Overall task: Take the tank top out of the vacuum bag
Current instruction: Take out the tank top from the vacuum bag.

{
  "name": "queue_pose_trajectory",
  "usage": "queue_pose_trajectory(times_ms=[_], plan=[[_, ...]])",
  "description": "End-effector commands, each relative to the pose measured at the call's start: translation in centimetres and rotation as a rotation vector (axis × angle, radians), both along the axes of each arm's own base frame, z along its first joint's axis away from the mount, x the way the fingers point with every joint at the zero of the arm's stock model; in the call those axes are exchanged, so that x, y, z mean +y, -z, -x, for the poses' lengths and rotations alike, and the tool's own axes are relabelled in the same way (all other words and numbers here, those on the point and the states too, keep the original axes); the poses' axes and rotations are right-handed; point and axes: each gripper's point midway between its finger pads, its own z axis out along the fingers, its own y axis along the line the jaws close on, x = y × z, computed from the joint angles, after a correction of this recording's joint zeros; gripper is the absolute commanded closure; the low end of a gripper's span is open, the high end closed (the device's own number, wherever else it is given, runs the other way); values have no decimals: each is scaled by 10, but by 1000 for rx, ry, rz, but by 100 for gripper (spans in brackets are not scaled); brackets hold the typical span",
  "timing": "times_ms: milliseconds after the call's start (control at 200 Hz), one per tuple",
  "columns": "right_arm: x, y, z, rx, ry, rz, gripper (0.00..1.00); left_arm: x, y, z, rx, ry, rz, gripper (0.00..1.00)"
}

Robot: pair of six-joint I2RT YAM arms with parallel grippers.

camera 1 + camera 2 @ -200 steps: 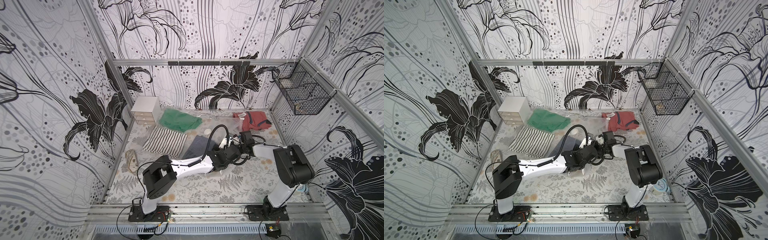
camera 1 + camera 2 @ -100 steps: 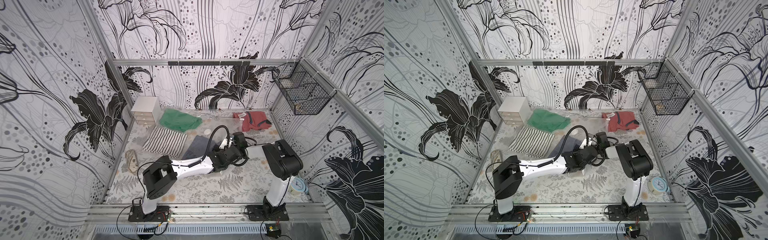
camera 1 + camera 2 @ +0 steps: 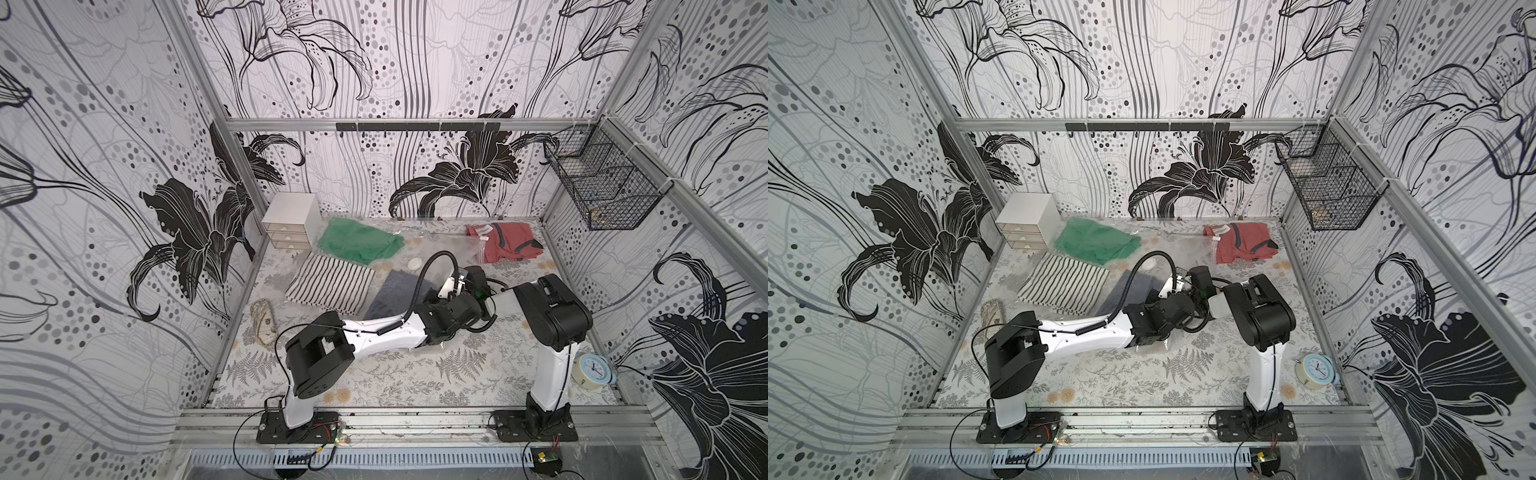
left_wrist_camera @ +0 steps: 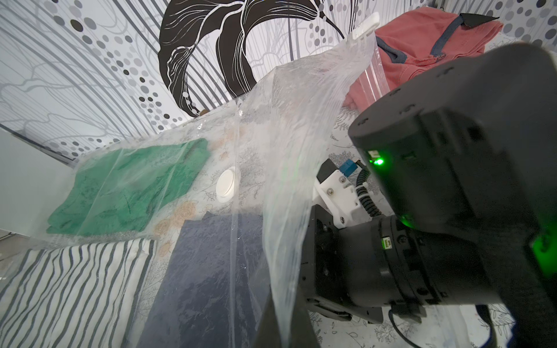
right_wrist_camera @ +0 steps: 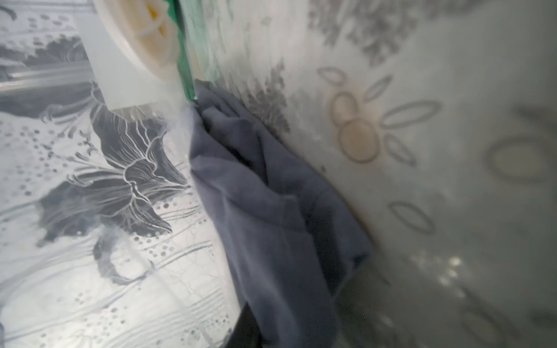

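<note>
1. A white drawer unit (image 3: 291,219) is standing at the back left. Beside it a green cloth (image 3: 356,243) is lying under clear film, and the film's edges are hard to trace in both top views.
2. A striped cloth (image 3: 332,284) is lying in front of the green one.
3. The grey-blue tank top (image 3: 390,296) is lying just right of the striped cloth, inside the vacuum bag (image 4: 301,105). The left arm is covering its near end in both top views.
4. The bag's round valve (image 4: 226,186) is sitting between the green cloth and the tank top.
5. The left gripper (image 4: 284,330) is pinching a fold of the bag's film and holding it raised. Only its fingertips are showing, cut off at the frame's edge.
6. The right gripper (image 4: 315,256) is reaching under that raised film, which is hiding its fingers. Its jaws are pressed together on the tank top, which is bunching toward them in the right wrist view.
7. The slider clip (image 4: 366,25) is sitting on the bag's raised edge, near a red shirt (image 3: 505,247) lying outside the bag at the back right.
</note>
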Motion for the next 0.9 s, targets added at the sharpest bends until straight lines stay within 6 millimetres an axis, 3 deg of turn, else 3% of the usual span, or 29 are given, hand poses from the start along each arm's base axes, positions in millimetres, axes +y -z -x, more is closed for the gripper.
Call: queue_pose_trajectory(times_ms=[0, 526, 661, 716, 741, 896], plan=[[-2, 0, 1, -10, 18, 17, 100, 1, -17, -1, -48, -21, 42, 100], [-17, -22, 14, -65, 23, 81, 100, 8, -7, -5, -9, -57, 23, 100], [-36, -33, 21, -68, 61, 87, 100, 13, -6, -8, 2, -69, 28, 100], [-50, -33, 24, -58, 82, 110, 100, 15, -5, -9, 5, -74, 27, 100], [-55, -45, 25, -85, 93, 113, 100, 15, -5, -9, 6, -75, 28, 100], [-94, -59, 35, -90, 141, 190, 100, 17, -3, -11, 12, -79, 31, 100]])
